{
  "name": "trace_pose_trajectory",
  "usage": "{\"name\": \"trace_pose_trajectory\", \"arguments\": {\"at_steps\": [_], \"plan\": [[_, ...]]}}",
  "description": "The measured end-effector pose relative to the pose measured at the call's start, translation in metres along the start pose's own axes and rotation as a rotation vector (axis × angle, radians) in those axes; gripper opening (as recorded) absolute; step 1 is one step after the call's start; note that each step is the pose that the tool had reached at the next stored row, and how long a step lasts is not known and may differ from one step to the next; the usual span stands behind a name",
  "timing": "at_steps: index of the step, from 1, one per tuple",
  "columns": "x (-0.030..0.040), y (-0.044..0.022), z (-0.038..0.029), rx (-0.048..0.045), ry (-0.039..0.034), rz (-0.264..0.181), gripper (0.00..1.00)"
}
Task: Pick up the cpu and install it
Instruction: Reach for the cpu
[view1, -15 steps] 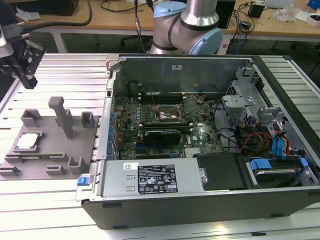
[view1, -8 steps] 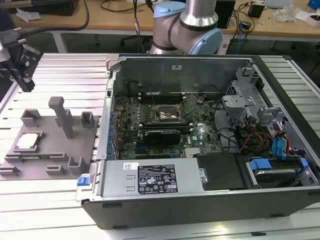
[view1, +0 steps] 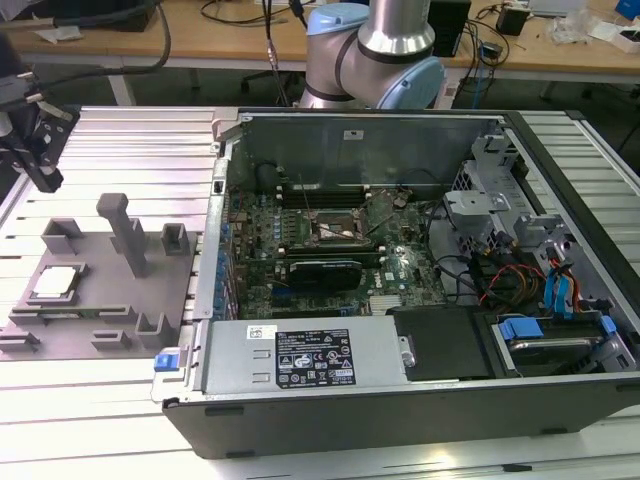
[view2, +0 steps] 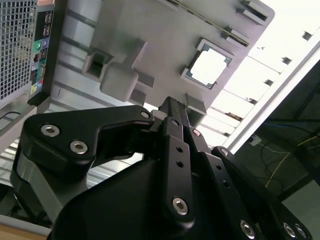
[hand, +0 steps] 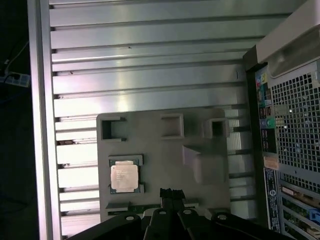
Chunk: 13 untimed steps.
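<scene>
1. The small, flat, square cpu (hand: 124, 176) has a silvery-white metal top and a thin darker rim. It lies flat in a shallow nest of corner brackets on the matte grey plastic fixture plate (hand: 165, 165). The brackets seem meant to keep it square at a known spot for pickup.
2. In the exterior view, take the open black steel computer case (view1: 400, 410) as the dial's centre. The plate then sits at 9 o'clock, just beside the case, and the cpu rests toward the plate's own 9 o'clock edge.
3. The black metal fingers (hand: 168, 194) are closed tip to tip with nothing between them. In both wrist views they hang over the plate, near the cpu but clear of it. In the exterior view they stand at about 12 o'clock from the chip.
4. My judgement is that the work is at its start, since the chip is not yet lifted. The square black socket frame (view1: 335, 225) sits mid-board on the green motherboard (view1: 400, 265). I cannot tell how its latch stands.
5. The plate is moulded with upright posts and hollow square blocks. It rests on a bench (view1: 130, 150) of bright, ribbed aluminium slats that throw glare. The silver and pale-blue arm (view1: 385, 40) rises at 12 o'clock behind the case.
</scene>
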<state>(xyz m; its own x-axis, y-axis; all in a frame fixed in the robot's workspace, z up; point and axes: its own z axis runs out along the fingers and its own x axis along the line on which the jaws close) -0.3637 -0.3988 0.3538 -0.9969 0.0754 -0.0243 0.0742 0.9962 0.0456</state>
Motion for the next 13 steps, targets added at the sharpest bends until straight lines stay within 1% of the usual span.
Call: {"name": "trace_pose_trajectory", "arguments": {"at_steps": [1,2,7,9,11,13], "plan": [[0.0037,-0.0005,0.0043,0.0002,0.0002,0.0,0.11],[0.0059,-0.0008,0.0066,0.0001,0.0001,0.0,0.11],[0.0161,-0.0019,0.015,0.0,0.0001,0.0,0.11],[0.0193,-0.0023,0.0183,0.0001,0.0,0.0,0.11],[0.0208,-0.0025,0.0205,0.0001,0.0001,0.0,0.11],[0.0228,-0.0029,0.025,0.0001,0.0001,0.0,0.11]]}}
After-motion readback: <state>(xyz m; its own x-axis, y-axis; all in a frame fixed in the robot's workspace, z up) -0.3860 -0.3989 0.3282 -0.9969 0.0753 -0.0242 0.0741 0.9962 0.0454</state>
